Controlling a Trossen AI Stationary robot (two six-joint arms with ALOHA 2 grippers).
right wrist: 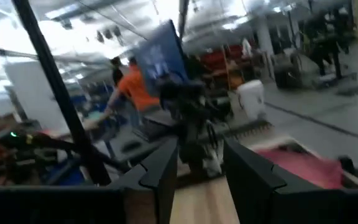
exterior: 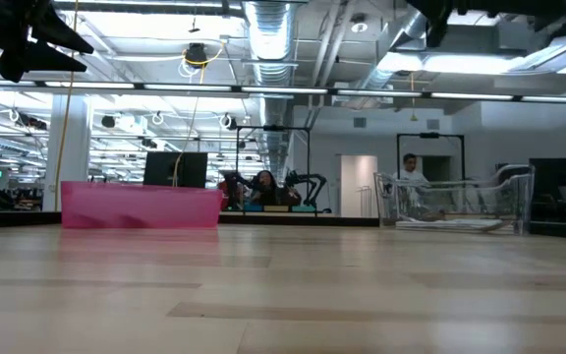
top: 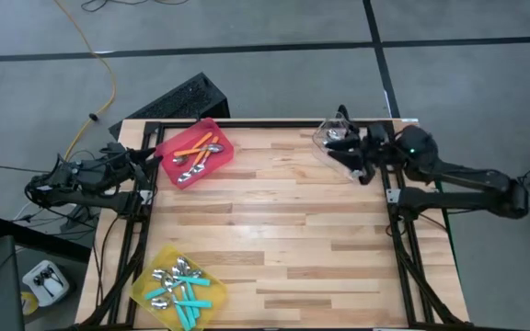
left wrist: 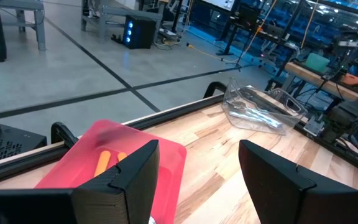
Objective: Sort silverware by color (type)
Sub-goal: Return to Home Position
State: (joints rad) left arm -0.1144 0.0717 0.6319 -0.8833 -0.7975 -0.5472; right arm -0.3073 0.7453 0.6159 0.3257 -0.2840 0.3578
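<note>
Sorting looks done: orange spoons (top: 198, 149) in red bin (top: 168, 145), teal spoons (top: 190, 294) in yellow bin (top: 162, 259), remaining spoons (left wrist: 257, 113) in clear bin (top: 325, 140); none loose on counter (top: 293, 230). Left end effector (left wrist: 197, 157) by red bin, part open, empty. Right end effector (right wrist: 201, 158) at clear bin, part open, empty.

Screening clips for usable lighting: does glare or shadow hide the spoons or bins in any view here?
High view: even light, orange spoons and teal spoons read clearly; the clear bin glints, partly masking its contents. Low view: ceiling lights blow out. Left wrist view: clear bin reflective.
</note>
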